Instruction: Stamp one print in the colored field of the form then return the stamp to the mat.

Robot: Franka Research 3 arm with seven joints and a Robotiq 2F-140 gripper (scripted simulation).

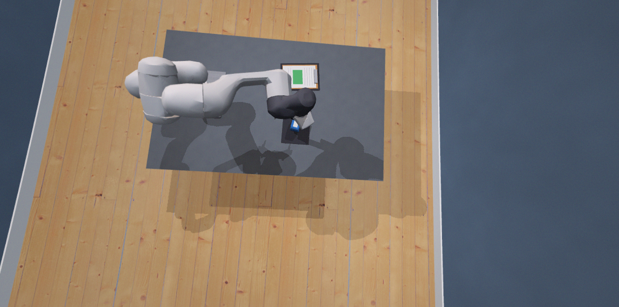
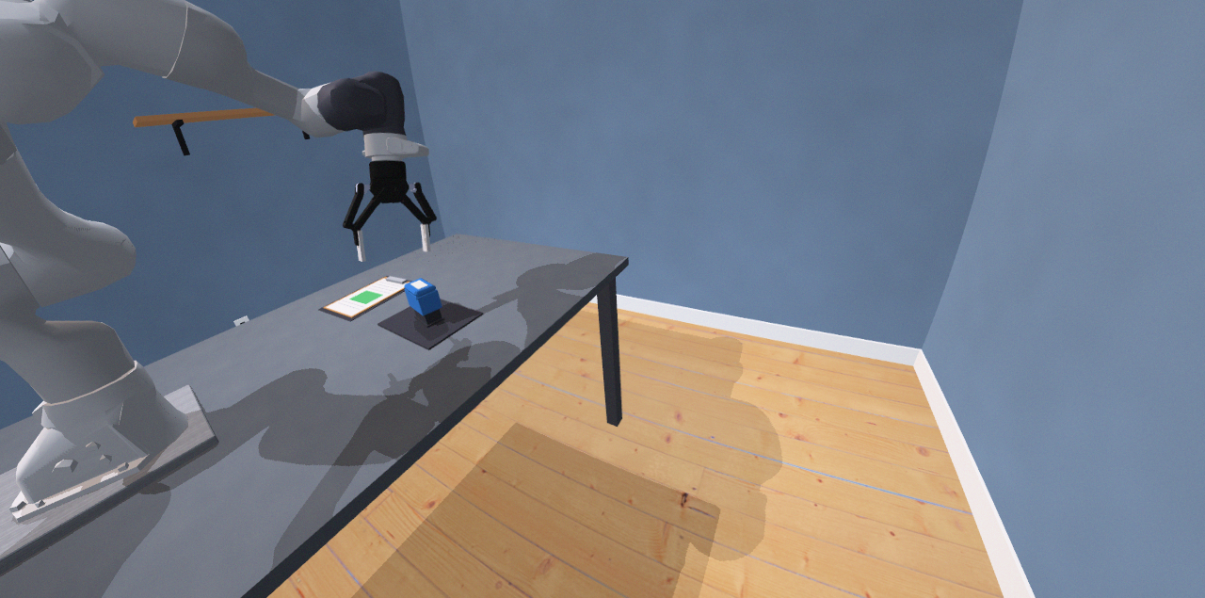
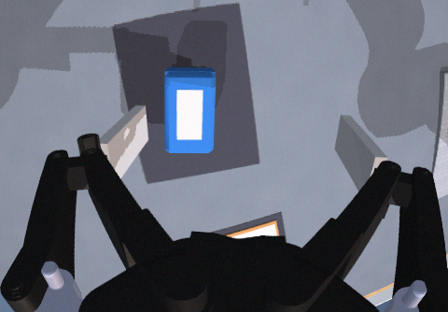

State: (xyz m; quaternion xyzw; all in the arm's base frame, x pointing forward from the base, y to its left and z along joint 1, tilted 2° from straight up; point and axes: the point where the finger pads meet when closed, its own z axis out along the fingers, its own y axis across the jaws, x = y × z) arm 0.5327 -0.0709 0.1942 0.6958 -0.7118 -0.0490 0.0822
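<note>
The blue stamp [image 1: 295, 125] [image 2: 421, 297] [image 3: 189, 112] with a white top label stands upright on the dark mat [image 1: 301, 138] [image 2: 409, 329] [image 3: 237, 125]. The form [image 1: 309, 75] [image 2: 341, 307] [image 3: 256, 229] lies on a clipboard beside the mat, and its green field [image 1: 297, 76] [image 2: 364, 297] shows no mark. My gripper [image 2: 393, 249] [image 3: 242, 127] is open and empty, pointing down, high above the table near the stamp. In the wrist view the stamp shows between the spread fingers, nearer the left one. In the top view my wrist hides the fingers.
The grey table [image 1: 346, 110] [image 2: 522, 282] carries the robot's base [image 2: 101, 460] at its left end. Its front edge runs close to the mat. A wooden rail [image 2: 201, 118] hangs on the wall behind the arm.
</note>
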